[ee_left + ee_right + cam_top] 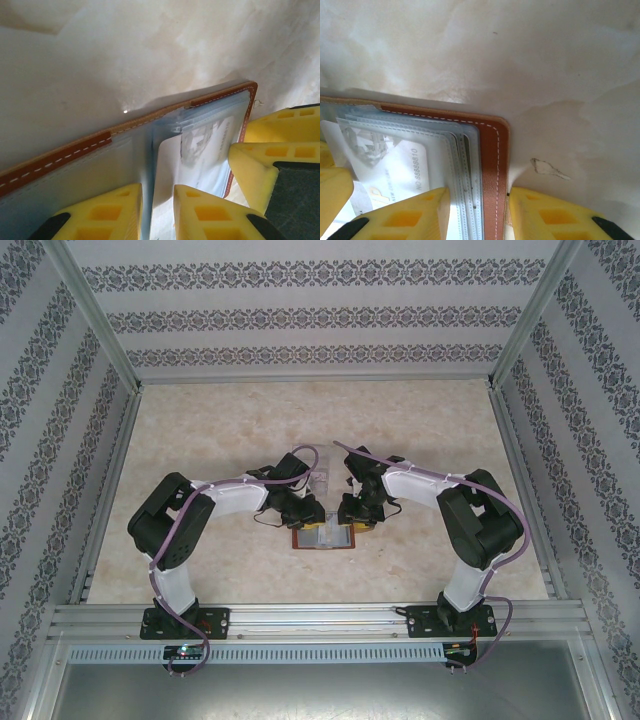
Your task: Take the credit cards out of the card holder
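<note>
Small brown leather folding card holder (322, 537) with white stitching, lying open at centre of cream marbled tabletop (200, 440), clear sleeves (465, 165) upward. Pale grey-white plastic credit card (400, 160) in sleeve, printed "NO 88888810". Yellow-fingered left gripper (156, 192) narrowed about a pale leaf (162, 165); right gripper (480, 192) part-spread astride the stitched edge; clamping by either not discernible. Damask-striped walls (320, 315), aluminium frame (320, 620).

Card holder (65, 155) cut off at left & btm edges; card (200, 145) print too blurry.
</note>
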Controlling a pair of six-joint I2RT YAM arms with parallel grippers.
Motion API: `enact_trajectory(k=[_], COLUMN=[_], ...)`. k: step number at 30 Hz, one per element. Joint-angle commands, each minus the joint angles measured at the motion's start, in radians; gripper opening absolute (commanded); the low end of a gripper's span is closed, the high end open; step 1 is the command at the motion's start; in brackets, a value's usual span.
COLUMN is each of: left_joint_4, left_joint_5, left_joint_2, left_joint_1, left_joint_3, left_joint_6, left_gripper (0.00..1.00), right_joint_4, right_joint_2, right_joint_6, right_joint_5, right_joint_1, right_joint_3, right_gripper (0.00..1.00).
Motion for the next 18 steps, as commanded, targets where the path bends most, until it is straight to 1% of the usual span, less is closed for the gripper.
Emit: enact_trajectory(k=[1,11,18], left_joint_4=[0.006,0.119,0.118], left_joint_5=[-0.001,0.071,0.067], left_joint_2=[0.008,0.024,0.013], left_joint_1=[0.008,0.008,0.008], left_joint_3=[-0.017,-0.045,-0.046], left_joint_6=[0.006,-0.034,-0.03], left_gripper=[0.24,0.24,0.17], right_joint_4=[-0.064,-0.067,-0.069], right_joint_2=[0.018,0.022,0.02], right_joint_6=[-0.014,-0.012,-0.013], right_joint_5=[0.05,0.05,0.05], right_joint_1=[0.0,0.002,0.002], right_joint_3=[-0.023,-0.021,-0.023], right_gripper=[0.37,0.37,0.37])
